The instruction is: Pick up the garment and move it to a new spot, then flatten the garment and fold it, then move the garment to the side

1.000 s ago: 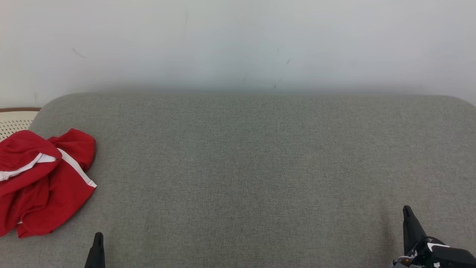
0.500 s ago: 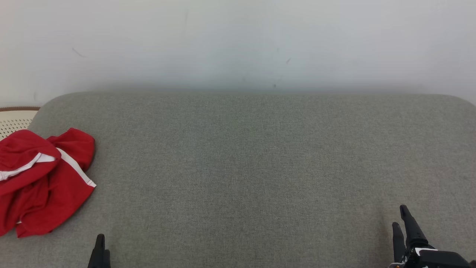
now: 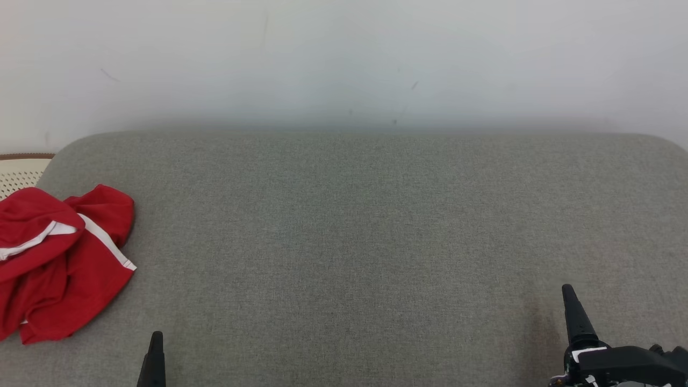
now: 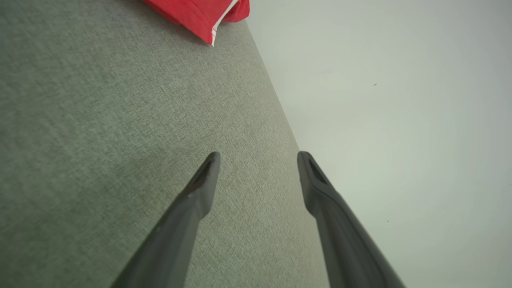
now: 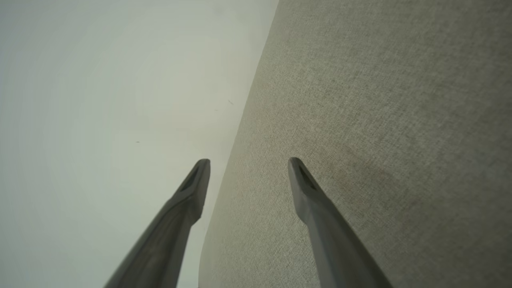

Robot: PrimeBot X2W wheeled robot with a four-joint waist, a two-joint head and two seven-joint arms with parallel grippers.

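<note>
The garment (image 3: 59, 263) is red with white trim and lies crumpled at the far left of the grey cushioned surface (image 3: 344, 242). In the left wrist view a corner of the garment (image 4: 200, 12) shows at the top edge, well beyond my left gripper (image 4: 258, 154), which stands open and empty above the grey fabric. One dark left finger (image 3: 156, 357) pokes up at the bottom of the head view, to the lower right of the garment. My right gripper (image 5: 249, 160) is open too, with nothing between its fingers; it sits at the lower right (image 3: 575, 322), far from the garment.
A pale wall (image 3: 344, 64) rises behind the cushion's far edge. A cream perforated piece with a brown rim (image 3: 21, 172) sits beyond the cushion's left end, just behind the garment. Bare grey fabric stretches across the middle and right.
The right gripper has shifted a little left and up and turned at the wrist. The left fingertip has moved slightly right. The garment lies as before.
</note>
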